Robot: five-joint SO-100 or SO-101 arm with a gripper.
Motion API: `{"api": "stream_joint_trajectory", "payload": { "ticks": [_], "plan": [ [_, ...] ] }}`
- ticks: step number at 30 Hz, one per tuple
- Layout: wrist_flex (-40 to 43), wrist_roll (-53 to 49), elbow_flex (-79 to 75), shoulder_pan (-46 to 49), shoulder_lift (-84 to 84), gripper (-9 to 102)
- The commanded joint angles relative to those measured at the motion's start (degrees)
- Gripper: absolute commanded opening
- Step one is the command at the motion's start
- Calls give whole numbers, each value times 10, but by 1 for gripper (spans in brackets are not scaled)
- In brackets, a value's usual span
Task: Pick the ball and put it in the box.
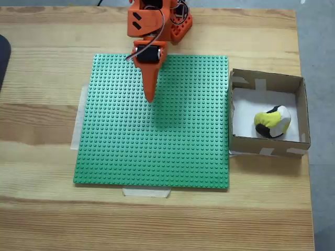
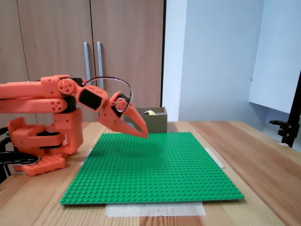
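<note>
In the box point(image 1: 266, 84), right of the green studded mat point(image 1: 157, 146) in the top-down fixed view, the ball point(image 1: 272, 122) sits on the white floor near the front-right corner, just off the wall. It looks delivered. The gripper point(image 1: 150, 95) hangs over the mat's far edge, well apart from the box, fingers pressed together, holding nothing; the side fixed view agrees point(image 2: 141, 132). Risks are small: the tip rides low over the studs, so a dipping retract could snag the mat. A swing toward the box could knock its wall, since it's light cardboard.
</note>
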Motion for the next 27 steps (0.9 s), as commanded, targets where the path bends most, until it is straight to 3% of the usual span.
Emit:
{"api": "stream_joint_trajectory", "payload": {
  "ticks": [1,27],
  "plan": [
    [-13,-5,11,5,6,-1],
    [-5,-25,73,22,6,-1]
  ]
}}
